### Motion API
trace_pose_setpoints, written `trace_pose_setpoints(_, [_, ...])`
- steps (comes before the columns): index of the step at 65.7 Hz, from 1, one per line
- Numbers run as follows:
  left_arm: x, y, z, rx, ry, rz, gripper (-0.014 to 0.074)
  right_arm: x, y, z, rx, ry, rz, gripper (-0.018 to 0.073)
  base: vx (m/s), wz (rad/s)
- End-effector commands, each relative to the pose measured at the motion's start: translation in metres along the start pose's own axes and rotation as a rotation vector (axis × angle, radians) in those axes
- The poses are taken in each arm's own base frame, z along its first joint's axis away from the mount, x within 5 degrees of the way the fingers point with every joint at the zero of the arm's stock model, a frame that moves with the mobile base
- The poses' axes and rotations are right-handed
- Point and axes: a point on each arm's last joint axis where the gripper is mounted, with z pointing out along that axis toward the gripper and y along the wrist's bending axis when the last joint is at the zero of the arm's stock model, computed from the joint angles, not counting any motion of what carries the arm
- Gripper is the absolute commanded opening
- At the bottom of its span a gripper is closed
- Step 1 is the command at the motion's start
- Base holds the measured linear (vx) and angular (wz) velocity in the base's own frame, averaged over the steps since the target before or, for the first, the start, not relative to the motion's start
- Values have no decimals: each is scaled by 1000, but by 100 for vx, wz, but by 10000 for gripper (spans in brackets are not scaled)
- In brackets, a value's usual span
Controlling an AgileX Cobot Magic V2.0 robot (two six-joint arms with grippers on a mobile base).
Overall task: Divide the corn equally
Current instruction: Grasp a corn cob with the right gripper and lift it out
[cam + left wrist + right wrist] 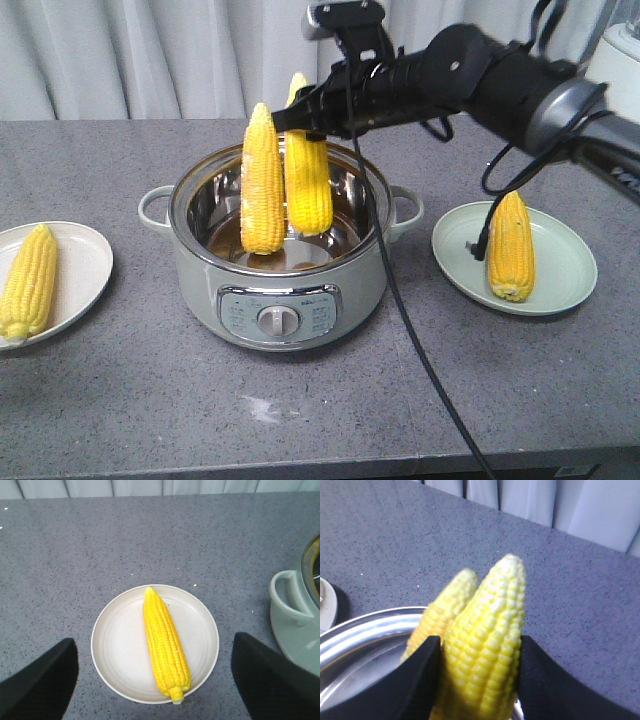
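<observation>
Two yellow corn cobs stand upright in the steel-lined cooking pot. My right gripper is shut on the right-hand corn cob, clamping it near its upper part; in the right wrist view that corn cob sits squeezed between both black fingers. The other corn cob leans beside it in the pot. One corn cob lies on the left plate, another corn cob on the right green plate. My left gripper hangs open above the left plate's corn cob.
The pot has side handles and a control dial on its front. A black cable trails from the right arm across the grey table to the front edge. Curtains hang behind the table. A white appliance stands at the far right.
</observation>
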Motion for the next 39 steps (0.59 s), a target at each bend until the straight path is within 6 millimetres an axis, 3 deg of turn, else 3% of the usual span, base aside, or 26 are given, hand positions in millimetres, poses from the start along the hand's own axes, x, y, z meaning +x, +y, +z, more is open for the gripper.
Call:
trace_pose_setpoints(1, [-11, -1, -8, 12, -93, -10, 587, -40, 4, -56, 49, -152, -25, 90, 0, 0])
trace_pose_setpoints(20, [-11, -1, -8, 12, -94, -10, 587, -56, -12, -149, 143, -138, 8, 99, 0, 0])
trace_pose_setpoints(39, [-11, -1, -8, 12, -91, -11, 587, -47, -31, -235, 338, -65, 35, 106, 0, 0])
